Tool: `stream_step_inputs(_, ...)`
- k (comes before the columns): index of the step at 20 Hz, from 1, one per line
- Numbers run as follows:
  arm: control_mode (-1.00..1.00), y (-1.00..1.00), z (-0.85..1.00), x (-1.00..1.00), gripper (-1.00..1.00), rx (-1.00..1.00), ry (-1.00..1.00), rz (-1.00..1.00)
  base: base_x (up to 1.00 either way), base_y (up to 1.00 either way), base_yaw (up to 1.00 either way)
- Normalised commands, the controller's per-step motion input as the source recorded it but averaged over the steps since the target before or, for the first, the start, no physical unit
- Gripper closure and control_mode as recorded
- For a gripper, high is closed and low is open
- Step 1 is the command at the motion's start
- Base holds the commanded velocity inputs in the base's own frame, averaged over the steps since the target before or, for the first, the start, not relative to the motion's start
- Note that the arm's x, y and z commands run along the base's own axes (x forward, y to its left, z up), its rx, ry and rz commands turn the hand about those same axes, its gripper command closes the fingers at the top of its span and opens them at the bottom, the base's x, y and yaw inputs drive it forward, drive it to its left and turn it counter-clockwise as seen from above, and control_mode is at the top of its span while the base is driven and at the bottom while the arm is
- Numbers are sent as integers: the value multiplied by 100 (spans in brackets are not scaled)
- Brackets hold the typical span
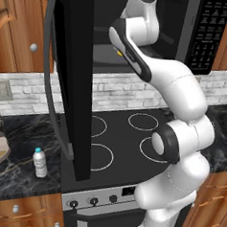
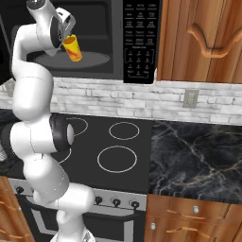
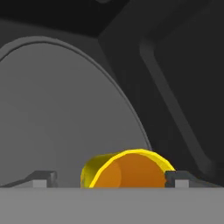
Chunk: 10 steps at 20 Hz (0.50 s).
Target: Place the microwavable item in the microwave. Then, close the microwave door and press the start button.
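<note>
A yellow cup [image 2: 72, 48] hangs tilted at the mouth of the open microwave [image 2: 94, 33], above its one round turntable plate [image 2: 90, 58].

Left base view: one microwave door [image 1: 72, 74] stands swung open with its single long bar handle [image 1: 48, 82]; four burner rings mark the stove [image 1: 128, 135], and one water bottle [image 1: 40, 163] stands on the dark counter [image 1: 14, 180].
Right base view: one white arm reaches into the cavity, the cup at its gripper [image 2: 67, 41]; one keypad panel [image 2: 139, 40] sits to the right.
Hand view: two dark fingertips [image 3: 43, 178] stand wide apart, the cup's open rim between them, near one tip; whether they touch it cannot be told.
</note>
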Motion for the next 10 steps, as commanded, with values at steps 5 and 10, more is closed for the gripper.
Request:
stream_step_inputs(5, -100, -9, 0, 6, -100, 0, -12, 4, 0, 0, 0)
stream_step_inputs(10, -100, -11, -6, 14, -100, 0, -8, 6, 0, 0, 0)
